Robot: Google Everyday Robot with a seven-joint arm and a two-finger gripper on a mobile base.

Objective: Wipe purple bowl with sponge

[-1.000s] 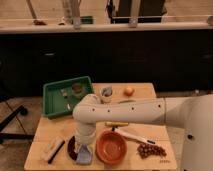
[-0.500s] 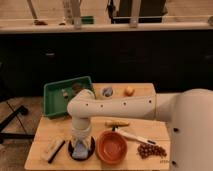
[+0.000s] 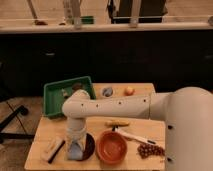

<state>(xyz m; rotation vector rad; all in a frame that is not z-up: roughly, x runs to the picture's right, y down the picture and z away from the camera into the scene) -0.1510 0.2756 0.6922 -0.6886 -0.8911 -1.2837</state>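
The purple bowl (image 3: 88,149) is a small, very dark dish at the front left of the wooden table (image 3: 145,129). My white arm reaches in from the right and bends down over it. My gripper (image 3: 75,149) sits at the bowl's left part. The light-blue sponge (image 3: 74,150) shows at the gripper's tip, lying on the bowl's left side. The arm's lower link hides much of the bowl's inside.
An orange-brown bowl (image 3: 112,146) stands right of the dark bowl. A tan block with a dark edge (image 3: 52,149) lies to its left. A green tray (image 3: 60,95), a cup (image 3: 107,91), an orange fruit (image 3: 129,90), a banana (image 3: 117,122), a white utensil (image 3: 135,136) and grapes (image 3: 150,150) also sit on the table.
The arm's lower link has moved a little left, bringing the gripper and sponge across to the dark bowl's left side.
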